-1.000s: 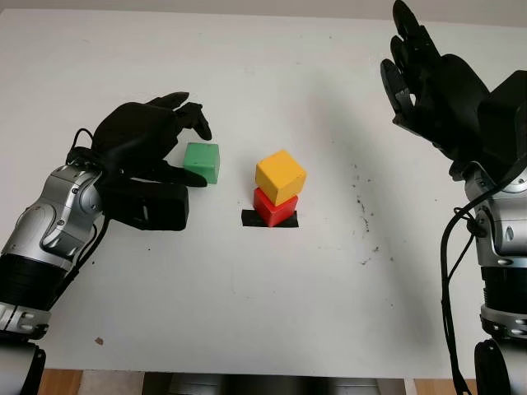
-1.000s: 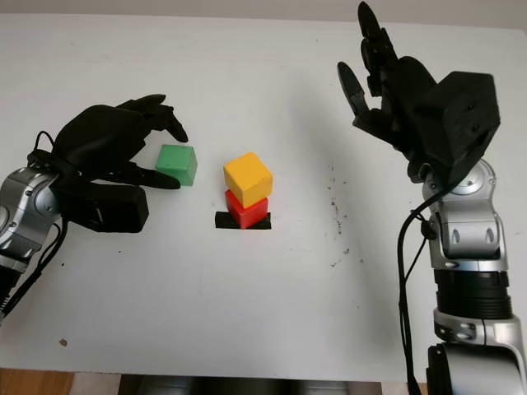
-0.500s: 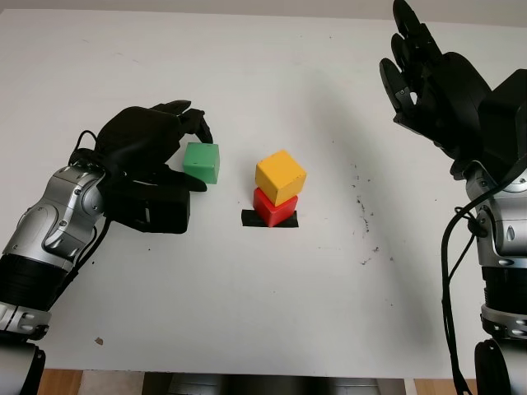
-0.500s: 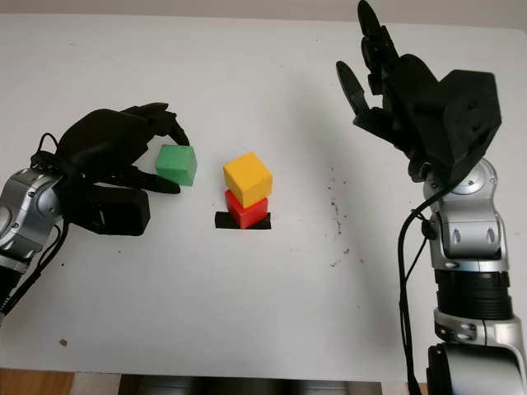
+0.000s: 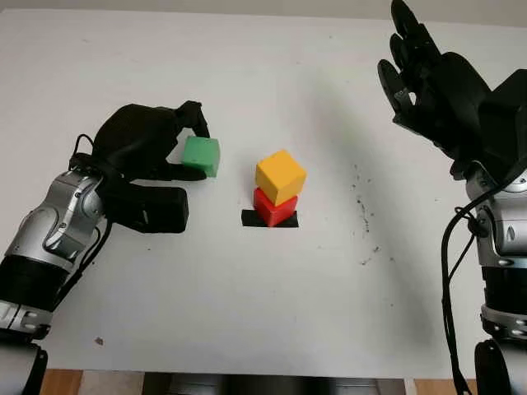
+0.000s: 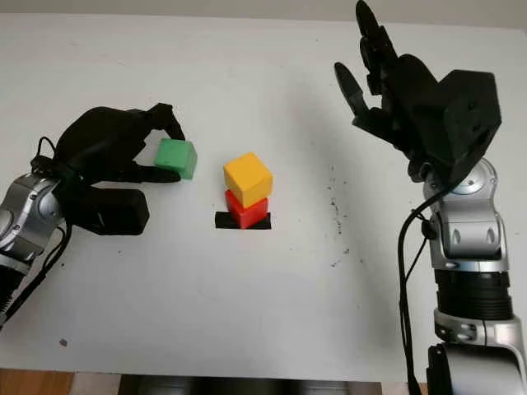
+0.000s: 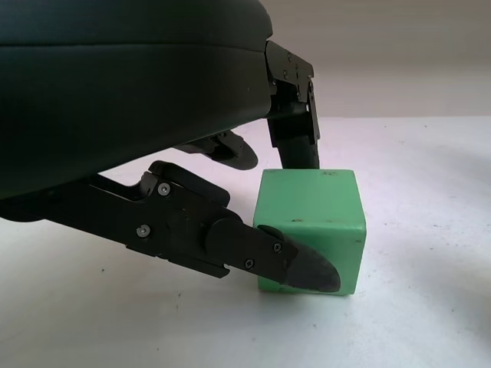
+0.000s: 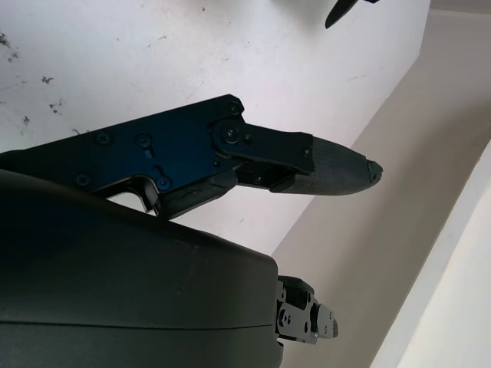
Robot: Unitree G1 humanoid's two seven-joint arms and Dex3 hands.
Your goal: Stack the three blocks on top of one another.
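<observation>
1. The white counter [image 5: 247,313] carries all three blocks, with dark specks to the right of the stack.
2. A small black patch [image 5: 269,219] lies on the counter near its middle, and the red block [image 5: 272,208] sits on it.
3. The yellow block [image 5: 280,176] sits on the red block, turned a little so its corners overhang.
4. The green block [image 5: 202,155] is just left of the stack and apart from it. In the left wrist view it appears to sit on the counter, with its shadow right under it.
5. The left hand [image 5: 144,152] is at the green block on its left side. Its fingers [image 7: 295,264] pinch the block: one tip presses the near face, another comes down against the far top edge.
6. The right hand [image 5: 428,82] is held up at the far right, well apart from the blocks. It is open and holds nothing.
</observation>
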